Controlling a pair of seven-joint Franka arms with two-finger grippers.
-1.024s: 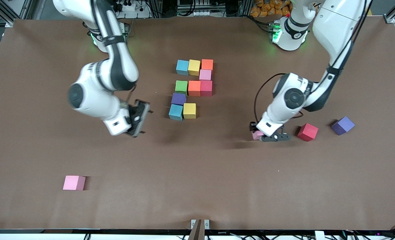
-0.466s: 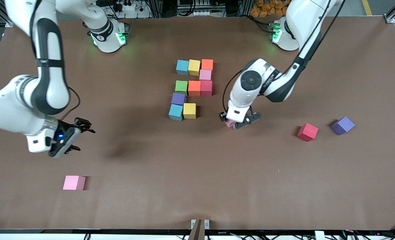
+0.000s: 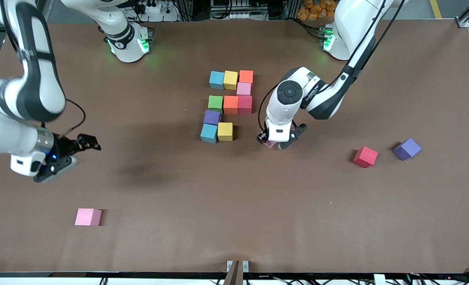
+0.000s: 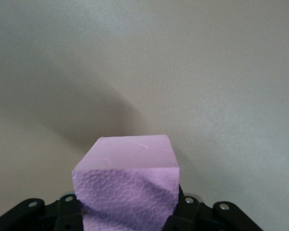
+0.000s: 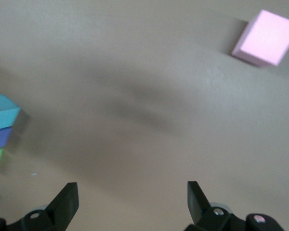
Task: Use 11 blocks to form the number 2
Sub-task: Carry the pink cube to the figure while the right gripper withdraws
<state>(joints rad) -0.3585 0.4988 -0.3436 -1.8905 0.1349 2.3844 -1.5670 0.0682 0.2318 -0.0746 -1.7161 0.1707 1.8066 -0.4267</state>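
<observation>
Front view: the brown worktop (image 3: 234, 221) carries a cluster of ten matte foam cubes (image 3: 228, 105) near its middle, laid flat in rows: blue, yellow and orange farthest from the camera, then a pale pink cube, then green, orange and crimson, then purple, then blue and yellow nearest the camera. The left arm reaches down beside that cluster, toward its own end of the worktop, and the left end effector (image 3: 275, 141) is clamped on a small pink foam cube (image 4: 127, 187), held low over the worktop near the yellow cube of the nearest row. The right end effector (image 3: 73, 152), fingers (image 5: 67, 202) spread apart and empty, hangs over bare worktop at the right arm's end. A loose pink foam cube (image 3: 88, 217) lies nearer the camera than it. A crimson red foam cube (image 3: 365, 156) and a purple foam cube (image 3: 407, 149) sit apart toward the left arm's end.
</observation>
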